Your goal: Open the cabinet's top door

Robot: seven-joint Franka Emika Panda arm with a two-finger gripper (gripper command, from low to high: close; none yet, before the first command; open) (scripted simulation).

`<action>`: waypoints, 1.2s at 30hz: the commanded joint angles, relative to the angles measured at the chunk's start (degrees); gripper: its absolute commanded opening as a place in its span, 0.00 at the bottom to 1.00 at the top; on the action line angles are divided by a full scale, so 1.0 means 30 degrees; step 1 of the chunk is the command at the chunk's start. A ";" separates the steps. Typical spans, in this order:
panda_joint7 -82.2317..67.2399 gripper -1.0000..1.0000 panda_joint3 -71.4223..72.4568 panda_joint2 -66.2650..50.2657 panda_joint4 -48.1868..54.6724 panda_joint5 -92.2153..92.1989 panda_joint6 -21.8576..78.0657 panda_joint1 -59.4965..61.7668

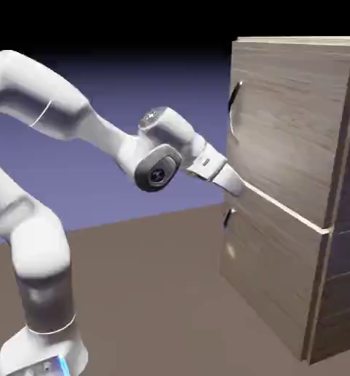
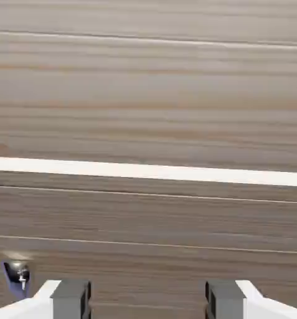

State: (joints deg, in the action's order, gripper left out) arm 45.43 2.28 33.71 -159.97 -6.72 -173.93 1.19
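1. One tall wood-grain cabinet (image 1: 280,154) stands at the exterior view's right, its top door (image 1: 291,125) closed above a pale strip (image 1: 286,208) and a shorter lower panel (image 1: 273,272).
2. A slim curved handle (image 1: 232,110) sits near the door's left edge; a small dark handle (image 1: 228,218) is on the lower panel.
3. The gripper (image 2: 148,300) is released, fingertips apart, nothing between them.
4. Brown floor or tabletop (image 1: 148,294) spreads below; the backdrop (image 1: 133,88) is blue-violet, darkening to black at the top.
5. No writing is readable; marks on the white arm (image 1: 42,253) are too small.
6. The exterior view cuts off the cabinet's right side and hides the fingertips.
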 commanded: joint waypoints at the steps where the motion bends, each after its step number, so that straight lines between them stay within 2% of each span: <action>1: 0.0367 0.50 0.0282 0.0130 0.0127 -0.0832 0.0010 0.0232; 36: 1.3207 0.50 1.0147 0.4680 0.4572 -2.9908 0.0354 0.8355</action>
State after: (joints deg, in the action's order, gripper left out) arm 85.05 32.72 47.75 -146.26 -96.44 -172.87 26.25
